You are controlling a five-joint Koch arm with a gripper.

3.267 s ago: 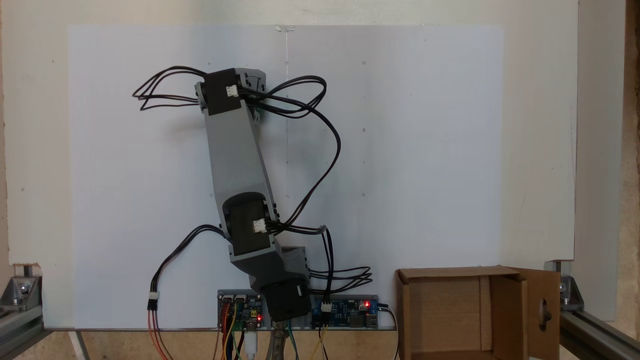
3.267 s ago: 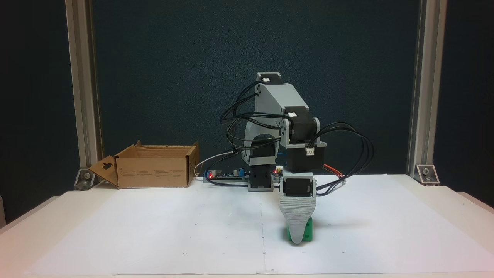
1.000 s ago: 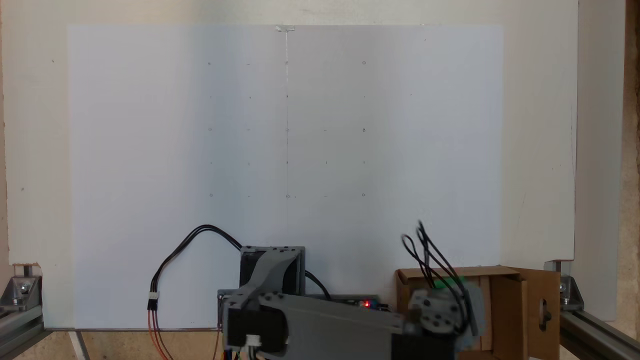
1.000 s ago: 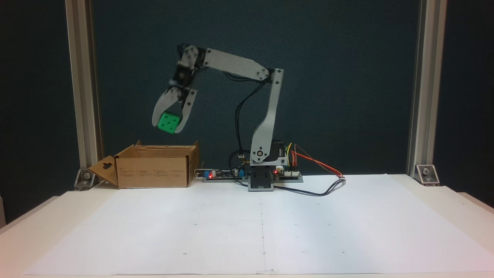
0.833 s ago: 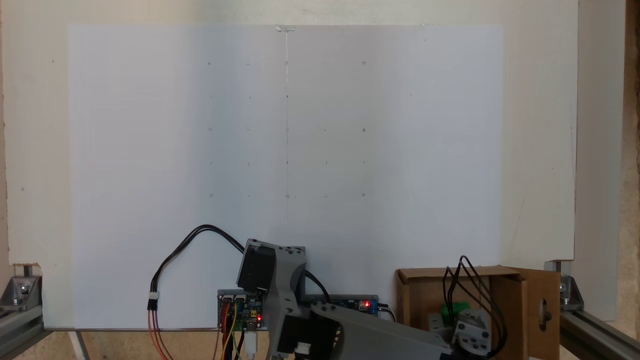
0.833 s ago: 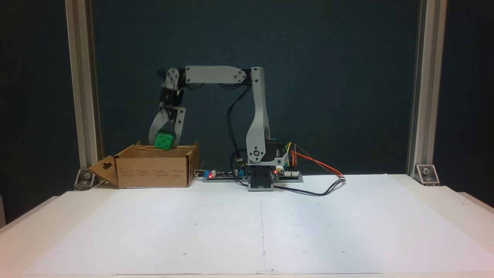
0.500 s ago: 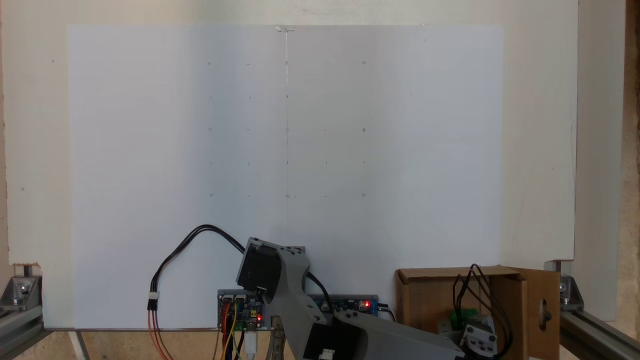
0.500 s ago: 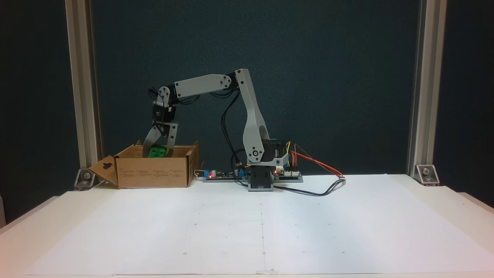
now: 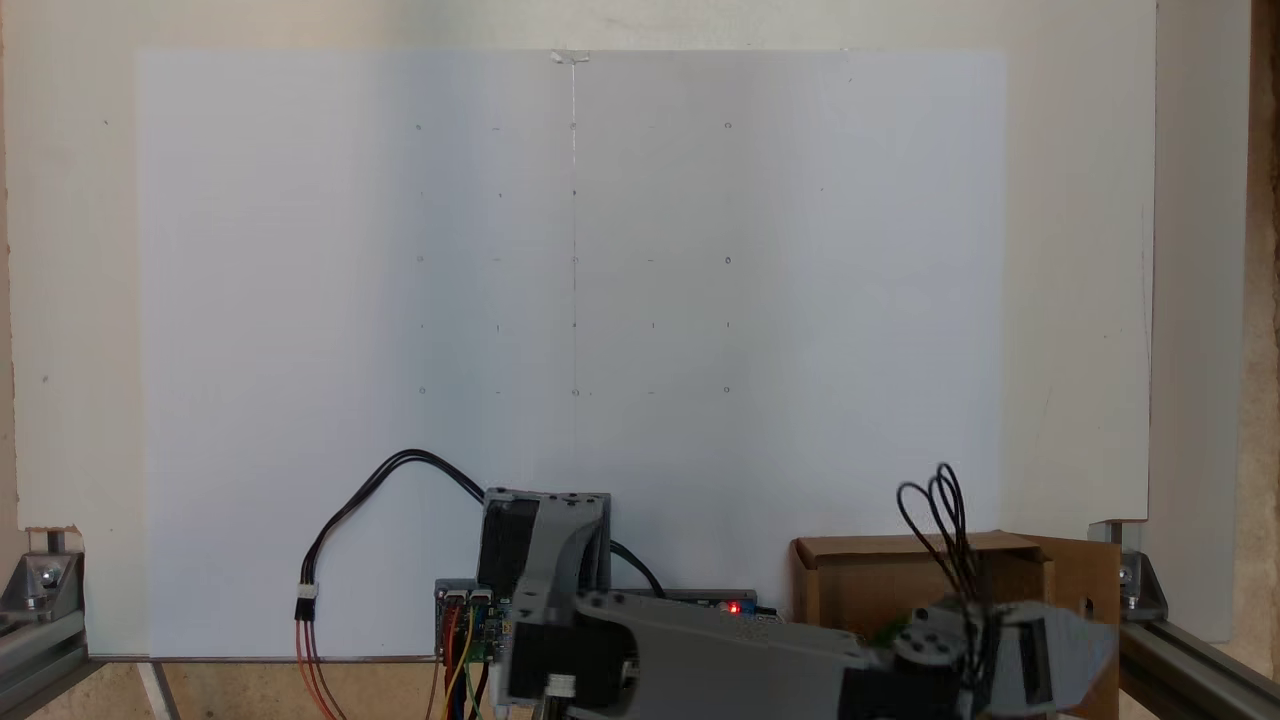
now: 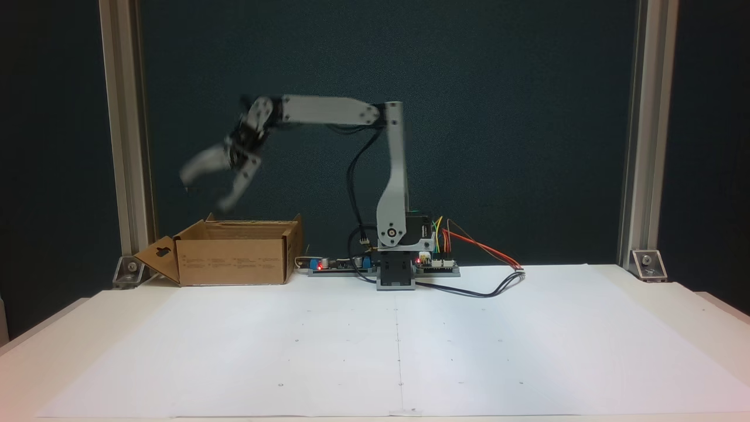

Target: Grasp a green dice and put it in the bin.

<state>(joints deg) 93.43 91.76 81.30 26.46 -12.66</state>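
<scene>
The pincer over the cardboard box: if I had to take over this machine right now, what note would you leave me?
Pincer: open, empty and motion-blurred, in the air above the box.
Green die: nothing green is between the jaws. A fixed view shows a small sliver of green inside the box, mostly hidden by the arm.
Done: the die appears to be in the box.
Left: probably just confirm the die is inside and bring the arm back to rest.
</scene>
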